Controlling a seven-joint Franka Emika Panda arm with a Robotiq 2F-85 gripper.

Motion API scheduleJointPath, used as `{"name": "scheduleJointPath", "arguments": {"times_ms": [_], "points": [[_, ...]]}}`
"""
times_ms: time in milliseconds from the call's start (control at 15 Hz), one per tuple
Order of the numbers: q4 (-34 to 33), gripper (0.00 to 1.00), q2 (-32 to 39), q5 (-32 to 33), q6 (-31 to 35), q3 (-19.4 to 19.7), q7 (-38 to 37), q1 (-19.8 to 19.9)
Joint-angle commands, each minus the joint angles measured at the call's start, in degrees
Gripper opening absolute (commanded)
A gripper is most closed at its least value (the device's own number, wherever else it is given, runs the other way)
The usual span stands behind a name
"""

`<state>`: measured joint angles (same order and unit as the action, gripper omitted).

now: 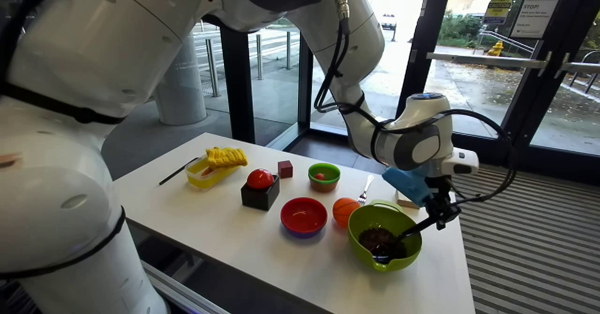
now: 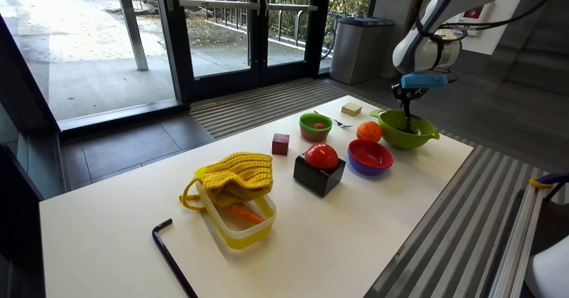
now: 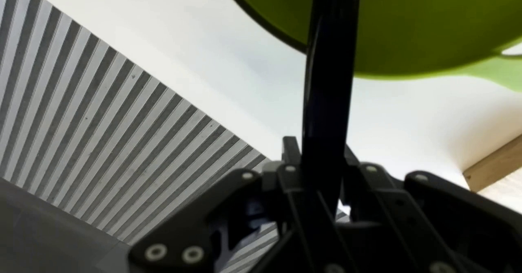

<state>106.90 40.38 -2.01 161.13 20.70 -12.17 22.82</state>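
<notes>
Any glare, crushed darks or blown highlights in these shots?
Both exterior views: outside pavement glares near-white in places. In an exterior view, dark contents of the green bowl lose detail. Wrist view: black utensil merges with the dark hand; wooden block has a nearly washed-out face.

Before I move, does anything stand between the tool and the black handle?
Nothing visible does: in the wrist view the tool is closed on the black handle, which reaches into the green bowl. The wooden block lies off to one side.
</notes>
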Motion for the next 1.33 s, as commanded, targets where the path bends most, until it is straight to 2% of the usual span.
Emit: {"name": "scheduleJointPath", "arguments": {"times_ms": [0,267,533,800,867,933,1267], "points": [[3.33,0.06,-1.61,-2.85,7.34,1.23,-2.84,-1.30],[5.67,0.06,-0.76,-6.72,19.21,2.47,-5.21,-2.93],[8.86,0.06,-0.55,-11.22,28.84,6.26,-5.68,-7.07],[12.19,0.06,-1.34,-17.30,38.29,6.43,-3.82,-8.86],[12.63,0.06,-1.20,-18.67,39.84,6.12,-3.42,-8.91],[10.07,0.06,-1.14,-20.77,36.73,7.85,-2.79,-10.72],[12.24,0.06,-3.29,-23.16,37.12,7.75,-1.72,-11.99]]}}
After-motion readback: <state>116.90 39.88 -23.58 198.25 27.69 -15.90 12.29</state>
